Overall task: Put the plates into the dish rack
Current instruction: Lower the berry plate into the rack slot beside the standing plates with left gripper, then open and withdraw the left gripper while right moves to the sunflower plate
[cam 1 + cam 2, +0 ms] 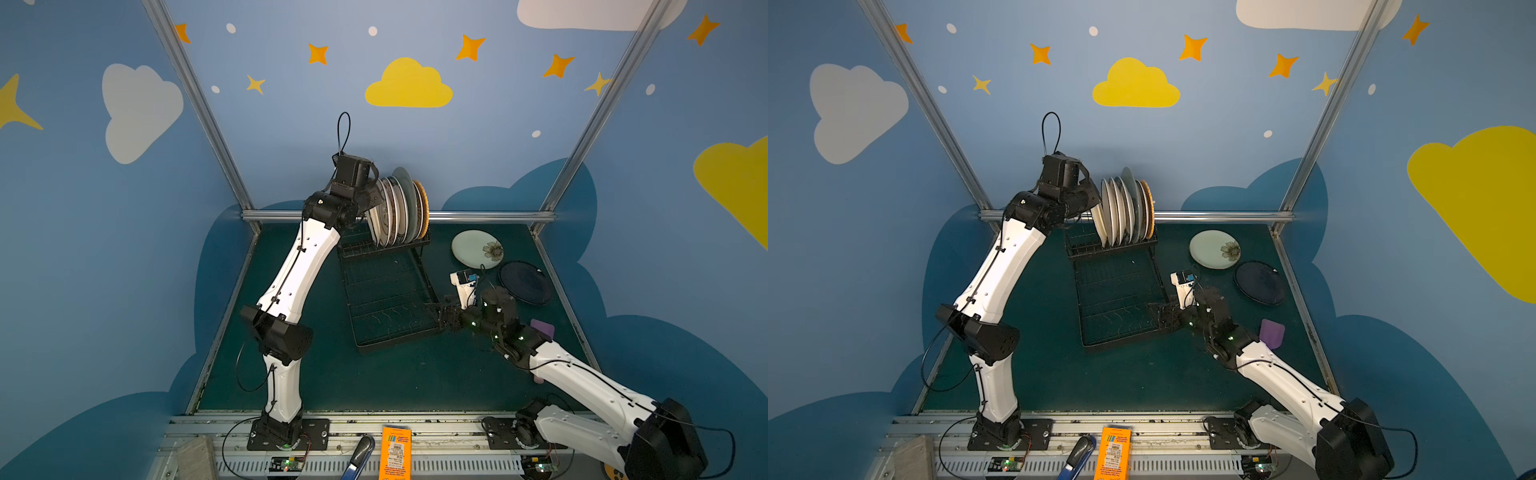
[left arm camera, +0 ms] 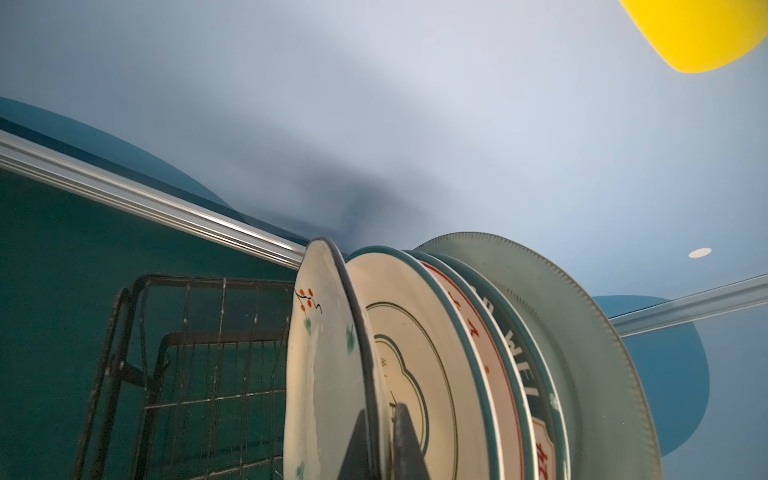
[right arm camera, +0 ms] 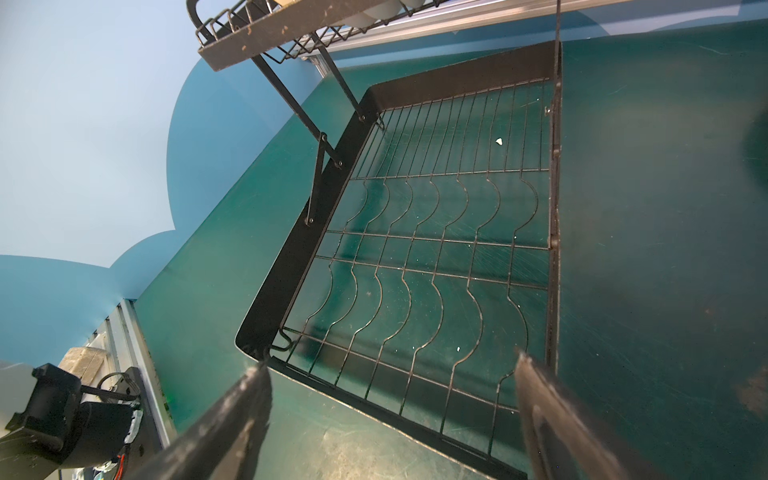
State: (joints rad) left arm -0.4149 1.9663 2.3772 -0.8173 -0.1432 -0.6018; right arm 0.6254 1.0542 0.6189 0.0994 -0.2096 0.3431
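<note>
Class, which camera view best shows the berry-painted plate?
The left wrist view: the plate is close up, berries visible. Both top views show it only edge-on; the right wrist view misses it.

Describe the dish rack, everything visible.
The dish rack is black wire with scuffed paint: a flat rectangular tray with wavy wires, lying on the green table, and a raised basket at its far end on hinged struts. Plates stand on edge in the basket; the tray holds none.

The left arm point(image 1: 309, 257) and right arm point(image 1: 582, 374) have white shells, black joints and thin black cables point(image 1: 344, 113). The right tool point(image 3: 390, 361) has dark tapered fingers point(image 3: 232, 411).
</note>
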